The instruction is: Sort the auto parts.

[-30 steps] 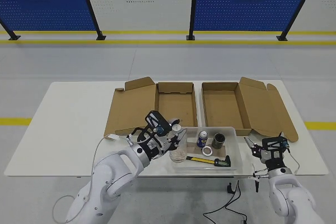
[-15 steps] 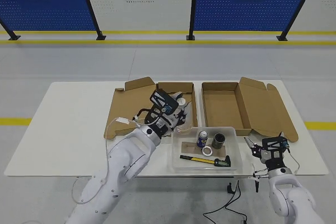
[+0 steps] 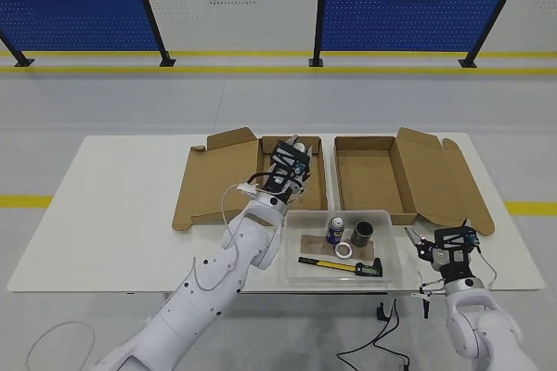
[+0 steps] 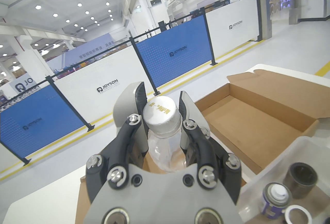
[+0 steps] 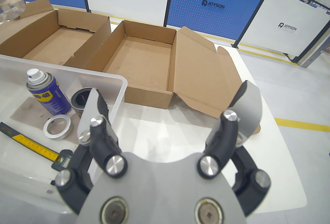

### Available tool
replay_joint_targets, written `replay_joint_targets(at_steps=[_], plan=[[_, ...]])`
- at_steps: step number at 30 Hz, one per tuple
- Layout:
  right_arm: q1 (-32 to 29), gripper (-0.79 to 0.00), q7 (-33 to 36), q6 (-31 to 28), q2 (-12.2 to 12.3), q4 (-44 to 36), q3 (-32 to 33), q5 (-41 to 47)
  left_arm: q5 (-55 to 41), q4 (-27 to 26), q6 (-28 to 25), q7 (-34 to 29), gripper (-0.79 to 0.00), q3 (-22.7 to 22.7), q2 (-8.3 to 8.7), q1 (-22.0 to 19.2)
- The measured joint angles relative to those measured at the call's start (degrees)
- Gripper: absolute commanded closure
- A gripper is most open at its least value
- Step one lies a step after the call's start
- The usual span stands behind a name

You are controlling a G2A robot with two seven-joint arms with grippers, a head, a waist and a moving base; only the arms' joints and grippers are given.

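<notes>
Bottle (image 4: 165,147), clear with a white cap, is clenched in the left claw (image 4: 162,100) above the left cardboard box (image 3: 317,176). Spray can (image 5: 47,96), dark cylinder (image 5: 80,101), metal ring (image 5: 56,127) and caliper (image 5: 31,143) sit in the clear tub (image 5: 77,72) on the bench (image 3: 121,213). The right claw (image 5: 171,89) hangs released just beside the tub.

Bottle (image 4: 165,147) in left gripper (image 4: 160,100): clear, white cap. Can (image 5: 49,97) beside right gripper (image 5: 170,89): blue, white cap. Ring (image 5: 56,127) silver. Boxes (image 5: 144,57) brown.
</notes>
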Motion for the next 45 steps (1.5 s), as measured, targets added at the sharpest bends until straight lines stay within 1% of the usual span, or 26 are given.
replay_joint_targets(at_steps=[6, 9, 12, 19, 24, 32, 33, 34, 36, 42, 45], plan=[[0.0, -0.785, 0.0, 0.0, 0.0, 0.0, 0.0, 0.0, -1.5, 12.1, 3.8, 3.1, 0.0, 1.9, -2.34, -4.3], [0.0, -0.785, 0.0, 0.0, 0.0, 0.0, 0.0, 0.0, -2.4, 16.8, 6.4, 4.9, 0.0, 2.5, -3.51, -5.6], [0.0, -0.785, 0.0, 0.0, 0.0, 0.0, 0.0, 0.0, -4.1, 20.4, 7.4, 6.3, 0.0, 3.1, -4.63, -6.5], [0.0, -0.785, 0.0, 0.0, 0.0, 0.0, 0.0, 0.0, -4.1, 26.7, 10.1, 9.8, 0.0, 4.4, -6.66, -7.7], [0.0, -0.785, 0.0, 0.0, 0.0, 0.0, 0.0, 0.0, -6.1, 31.8, 11.3, 11.5, 0.0, 4.3, -8.06, -8.3], [0.0, -0.785, 0.0, 0.0, 0.0, 0.0, 0.0, 0.0, -7.1, 37.5, 12.6, 14.9, 0.0, 4.6, -10.01, -9.2], [0.0, -0.785, 0.0, 0.0, 0.0, 0.0, 0.0, 0.0, -7.0, 38.2, 12.8, 15.4, -0.065, 4.6, -10.26, -9.4], [0.0, -0.785, 0.0, 0.0, 0.0, 0.0, 0.0, 0.0, -6.9, 38.7, 12.8, 15.6, -0.262, 4.6, -10.44, -9.5], [0.0, -0.785, 0.0, 0.0, 0.0, 0.0, 0.0, 0.0, -7.0, 39.5, 12.6, 15.9, -0.785, 4.6, -10.79, -9.8], [0.0, -0.785, 0.0, 0.0, 0.0, 0.0, 0.0, 0.0, -6.2, 41.3, 10.7, 16.1, -0.785, 4.6, -11.62, -11.0], [0.0, -0.785, 0.0, 0.0, 0.0, 0.0, 0.0, 0.0, -5.6, 41.3, 11.0, 16.3, -0.785, 4.1, -11.78, -11.5]])
